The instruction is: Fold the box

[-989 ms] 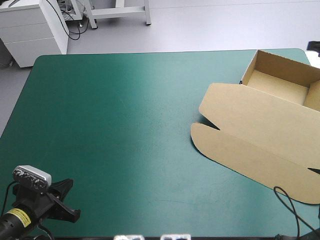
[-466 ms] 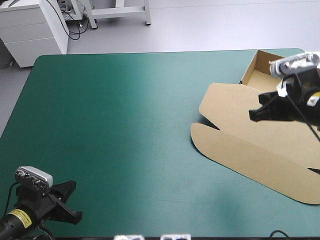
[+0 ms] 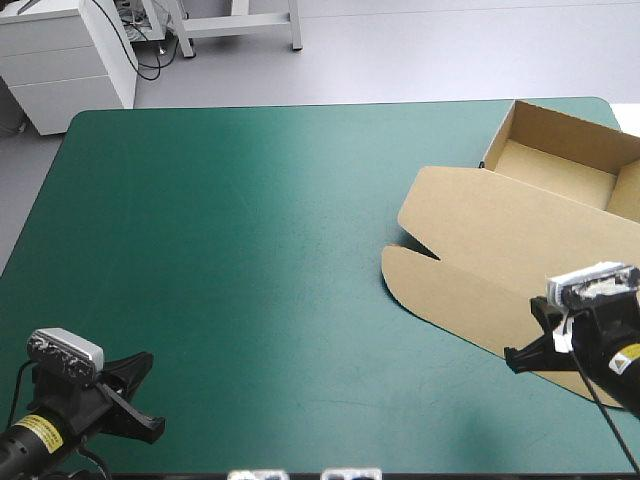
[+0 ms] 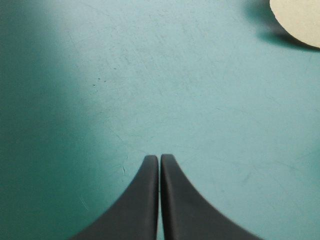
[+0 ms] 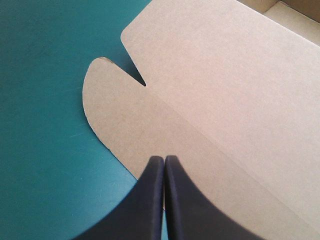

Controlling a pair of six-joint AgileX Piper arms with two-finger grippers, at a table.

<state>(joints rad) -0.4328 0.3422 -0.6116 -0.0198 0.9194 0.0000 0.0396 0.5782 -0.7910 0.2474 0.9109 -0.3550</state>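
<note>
Brown box (image 3: 500, 240), lid flat; flap edge under right end effector (image 3: 513, 357).

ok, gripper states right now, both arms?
Left gripper: shut, holding nothing, over the bare teal-green cover.
Right gripper: shut, holding nothing, tips over the box lid's edge.

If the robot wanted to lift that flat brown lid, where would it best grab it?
Probably the rounded front flap of the box, at its free edge, coming from the near side of the table. That strip lies flat beyond a crease, and the right hand, shut, hovers right over it.
</note>
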